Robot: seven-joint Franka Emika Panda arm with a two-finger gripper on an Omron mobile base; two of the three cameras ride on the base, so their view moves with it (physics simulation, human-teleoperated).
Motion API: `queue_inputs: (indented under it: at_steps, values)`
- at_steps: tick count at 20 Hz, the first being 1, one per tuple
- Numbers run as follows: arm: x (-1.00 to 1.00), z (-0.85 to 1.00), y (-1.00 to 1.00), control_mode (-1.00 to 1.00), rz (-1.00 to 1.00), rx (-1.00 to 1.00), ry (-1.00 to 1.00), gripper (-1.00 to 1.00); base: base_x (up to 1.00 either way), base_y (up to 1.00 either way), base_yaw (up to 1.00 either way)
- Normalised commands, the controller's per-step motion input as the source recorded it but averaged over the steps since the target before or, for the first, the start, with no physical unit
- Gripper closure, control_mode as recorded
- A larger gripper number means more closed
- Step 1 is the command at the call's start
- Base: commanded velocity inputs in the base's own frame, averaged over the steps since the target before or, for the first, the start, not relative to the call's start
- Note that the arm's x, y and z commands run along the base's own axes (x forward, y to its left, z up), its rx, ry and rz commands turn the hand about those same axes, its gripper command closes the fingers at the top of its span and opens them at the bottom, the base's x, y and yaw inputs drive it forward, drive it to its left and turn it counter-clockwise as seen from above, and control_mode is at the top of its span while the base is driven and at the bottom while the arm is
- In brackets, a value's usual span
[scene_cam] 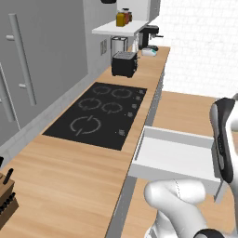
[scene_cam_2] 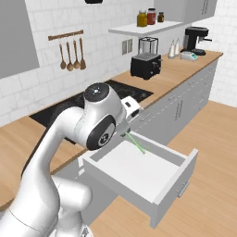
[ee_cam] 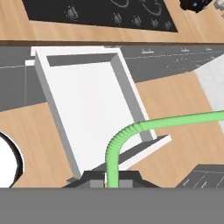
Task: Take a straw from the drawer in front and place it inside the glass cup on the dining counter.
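no legible text, cooktop markings perhaps unreadable

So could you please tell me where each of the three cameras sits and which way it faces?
Left base view: behind the arm to its left, looking along the worktop over the cooktop to the open drawer; arm at lower right.
Right base view: behind to the right, facing the tiled wall and toaster; the arm's white links rise from lower left over the drawer, straw above it.
Hand view: on the hand, looking down at the drawer; gripper shut on the straw.
All three share drawer and cooktop.
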Motion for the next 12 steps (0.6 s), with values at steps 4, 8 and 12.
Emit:
queue_inputs:
  at_steps: [4, 8, 12]
  values:
    - [-0.45, 0.00, 0.00, -1.00, -0.08, 0.00, -0.10, 1.00, 0.00, 0.00, 0.00]
    - [0.00, 0.00, 0.00, 1.00, 0.00, 0.00, 0.00, 1.00, -0.45, 0.06, -0.47]
    - [0.00, 0.00, 0.00, 1.00, 0.00, 0.00, 0.00, 1.00, -0.33, 0.04, -0.65]
